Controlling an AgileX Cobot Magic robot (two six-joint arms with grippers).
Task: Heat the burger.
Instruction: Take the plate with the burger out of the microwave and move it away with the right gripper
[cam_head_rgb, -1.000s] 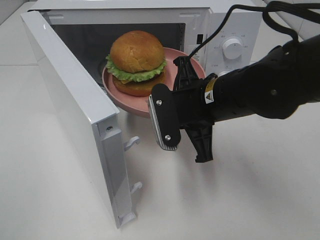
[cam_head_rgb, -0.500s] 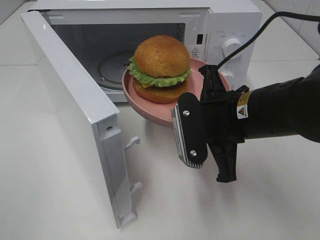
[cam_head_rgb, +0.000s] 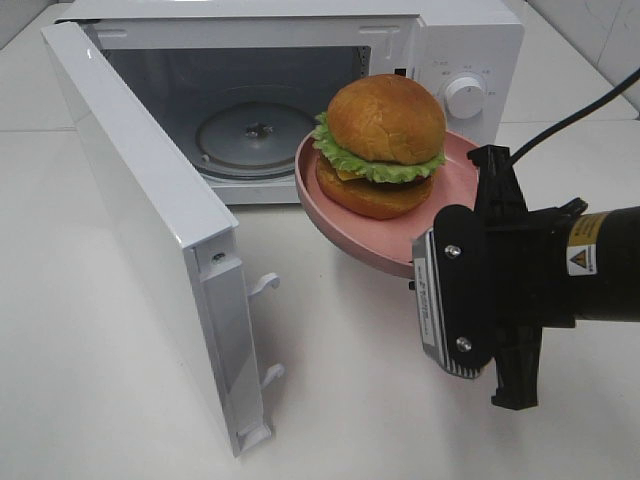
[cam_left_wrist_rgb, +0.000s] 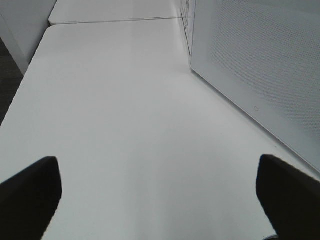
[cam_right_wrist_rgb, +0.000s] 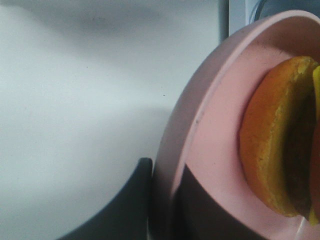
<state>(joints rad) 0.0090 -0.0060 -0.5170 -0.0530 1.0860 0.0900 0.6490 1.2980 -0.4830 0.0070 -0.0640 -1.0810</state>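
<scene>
The burger (cam_head_rgb: 385, 145), with a golden-brown bun and green lettuce, rests on a round pink plate (cam_head_rgb: 340, 215). The plate hangs tilted in the air in front of the open microwave (cam_head_rgb: 460, 50), to the right of its cavity. My right gripper (cam_head_rgb: 432, 258) is shut on the plate's near right rim. The right wrist view shows its dark fingers (cam_right_wrist_rgb: 140, 200) clamping the pink rim (cam_right_wrist_rgb: 172, 150), with the burger's bottom bun (cam_right_wrist_rgb: 270, 150) beside them. My left gripper (cam_left_wrist_rgb: 160, 200) is open over bare table, its fingertips far apart, and is out of the exterior view.
The microwave door (cam_head_rgb: 150, 220) stands swung wide open toward the front left, showing the bare glass turntable (cam_head_rgb: 255, 130). A black cable (cam_head_rgb: 590, 105) runs from my right arm. A white perforated microwave panel (cam_left_wrist_rgb: 260, 75) is beside my left gripper. The white table (cam_head_rgb: 340, 420) surrounds everything.
My right gripper has carried the plate and burger from the microwave's mouth to the right and toward the front. The turntable now shows. The left gripper has not changed.
</scene>
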